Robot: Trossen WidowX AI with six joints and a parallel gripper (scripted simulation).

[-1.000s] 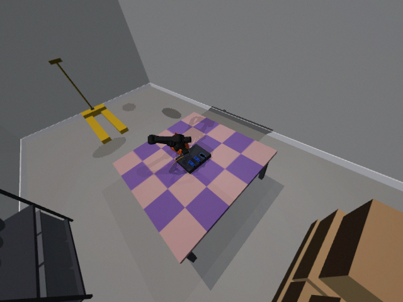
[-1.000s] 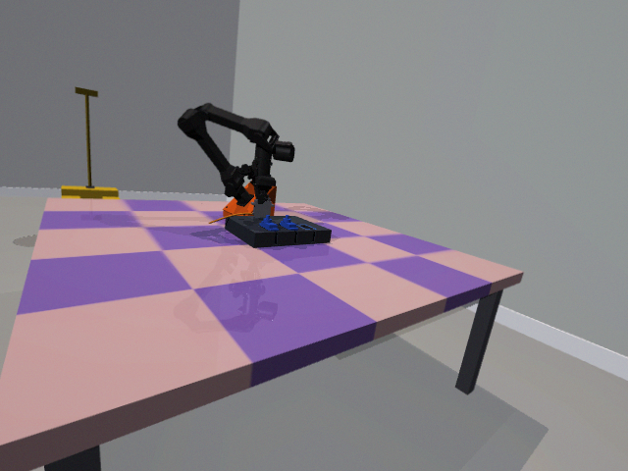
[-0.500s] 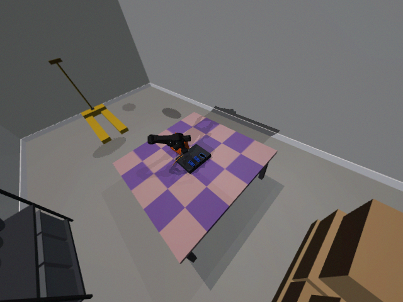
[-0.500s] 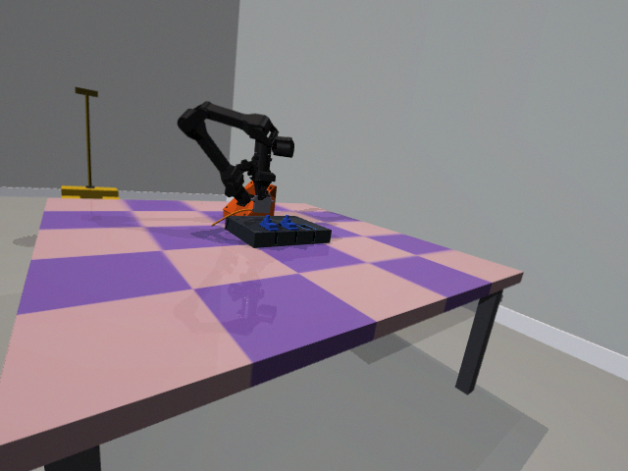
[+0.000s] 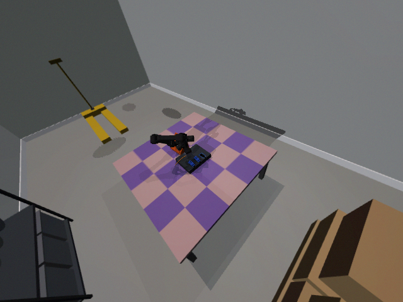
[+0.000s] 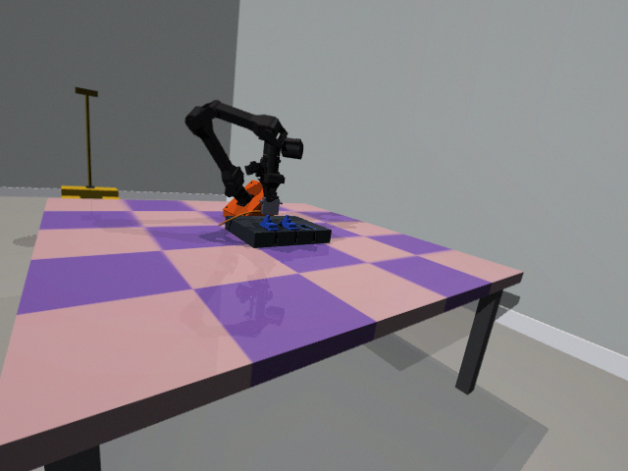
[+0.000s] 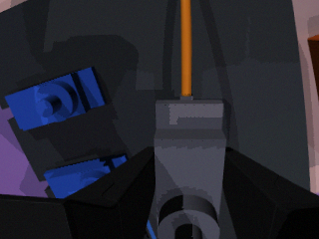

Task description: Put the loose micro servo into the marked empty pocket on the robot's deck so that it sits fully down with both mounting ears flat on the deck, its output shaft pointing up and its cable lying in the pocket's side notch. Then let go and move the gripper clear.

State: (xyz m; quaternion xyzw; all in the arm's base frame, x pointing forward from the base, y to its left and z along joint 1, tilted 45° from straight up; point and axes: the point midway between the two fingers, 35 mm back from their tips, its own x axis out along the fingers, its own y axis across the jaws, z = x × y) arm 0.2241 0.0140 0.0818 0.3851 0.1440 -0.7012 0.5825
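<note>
End effector (image 6: 270, 201) (image 7: 188, 155) grips grey servo (image 6: 270, 206) (image 7: 189, 144); deck edge (image 6: 291, 237) near.

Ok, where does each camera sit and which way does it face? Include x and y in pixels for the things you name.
Top: high above the room, looking steeply down at the pink-and-purple checkered table (image 5: 195, 195) (image 6: 284, 324); whole black jointed arm (image 5: 169, 138) (image 6: 237, 115) shows small.
Exterior: low beside the table, looking across its top; the arm shows side-on.
Wrist: on the arm near the hand (image 6: 270, 206) (image 7: 188, 169), looking along its fingers at the grey block-shaped servo (image 6: 270, 206) (image 7: 189, 161); only black fingers show.
Top and exterior share table and arm.
</note>
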